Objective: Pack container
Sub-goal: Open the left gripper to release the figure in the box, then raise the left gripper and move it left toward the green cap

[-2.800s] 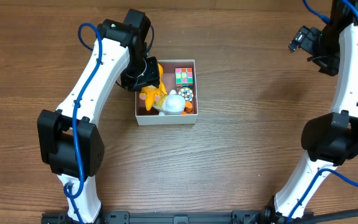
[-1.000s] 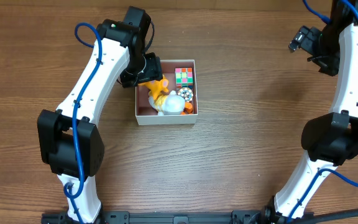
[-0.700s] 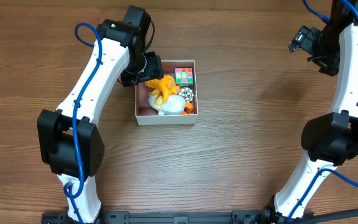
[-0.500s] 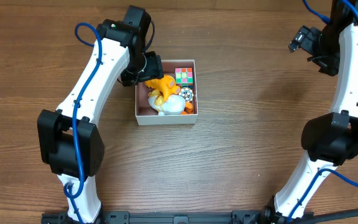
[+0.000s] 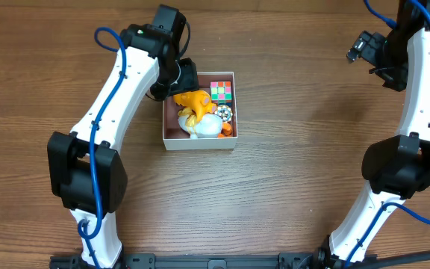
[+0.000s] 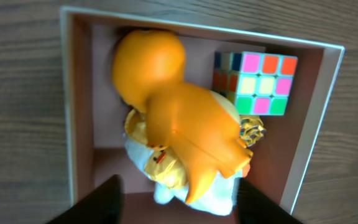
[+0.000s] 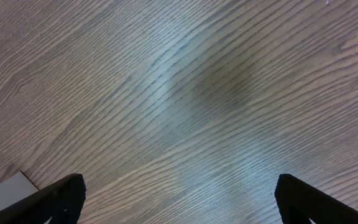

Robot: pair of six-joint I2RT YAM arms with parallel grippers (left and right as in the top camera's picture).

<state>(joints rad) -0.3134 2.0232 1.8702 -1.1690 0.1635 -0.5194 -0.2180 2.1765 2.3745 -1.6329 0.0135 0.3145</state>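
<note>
Fingers (image 6: 101,202) of left gripper (image 6: 179,208) stand apart, empty, above container (image 6: 82,93); right gripper (image 7: 176,193) gapes wide. Risk: orange figure (image 6: 179,124) perched on 1 white toy (image 5: 209,125) may topple over the wall.

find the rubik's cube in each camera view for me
overhead: the rubik's cube sits in the container's upper right corner, just right of the orange toy.
left wrist: upper right of the picture, in the container's corner, again right of the orange toy.
right wrist: not in it; this view looks down on the wooden table.
shared landmark: the orange toy beside the cube.
</note>
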